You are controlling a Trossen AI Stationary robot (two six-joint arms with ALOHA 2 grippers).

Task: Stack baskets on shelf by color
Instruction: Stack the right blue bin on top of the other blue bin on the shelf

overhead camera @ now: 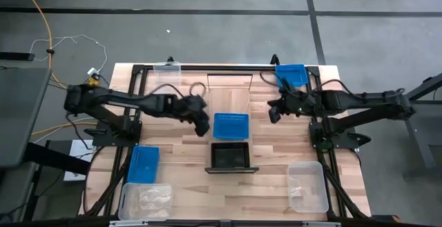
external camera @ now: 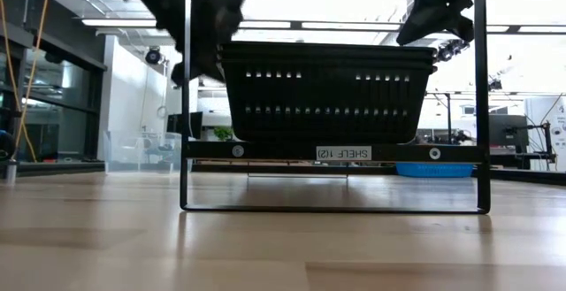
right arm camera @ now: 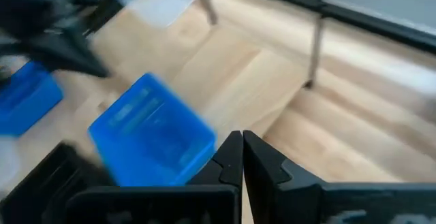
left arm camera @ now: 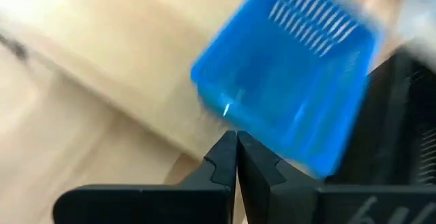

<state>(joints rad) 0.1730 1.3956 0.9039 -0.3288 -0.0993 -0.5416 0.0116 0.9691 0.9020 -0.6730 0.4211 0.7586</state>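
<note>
A blue basket (overhead camera: pixel 231 125) sits on the light-wood shelf (overhead camera: pixel 230 89) at mid-table. A black perforated basket (overhead camera: pixel 230 156) sits just nearer on the same shelf and also shows in the low view (external camera: pixel 327 92). My left gripper (overhead camera: pixel 204 127) is shut, its tips at the blue basket's left side; the basket shows at the upper right of the left wrist view (left arm camera: pixel 286 81). My right gripper (overhead camera: pixel 273 114) is shut and empty, raised to the right of the shelf. It sees the blue basket (right arm camera: pixel 153 142) from a little way off. My left gripper's shut fingertips (left arm camera: pixel 236 139) stand at the blue basket's left side (left arm camera: pixel 218 108), slanting in from the table's left. I cannot tell whether they touch it. The basket rests on the shelf.
A clear basket (overhead camera: pixel 167 67) stands at the far left and a blue basket (overhead camera: pixel 290 74) at the far right. Another blue basket (overhead camera: pixel 143 163) and a clear one (overhead camera: pixel 146 201) lie near left, and a clear one (overhead camera: pixel 308 185) near right. The shelf's dark frame posts (external camera: pixel 482 96) stand upright.
</note>
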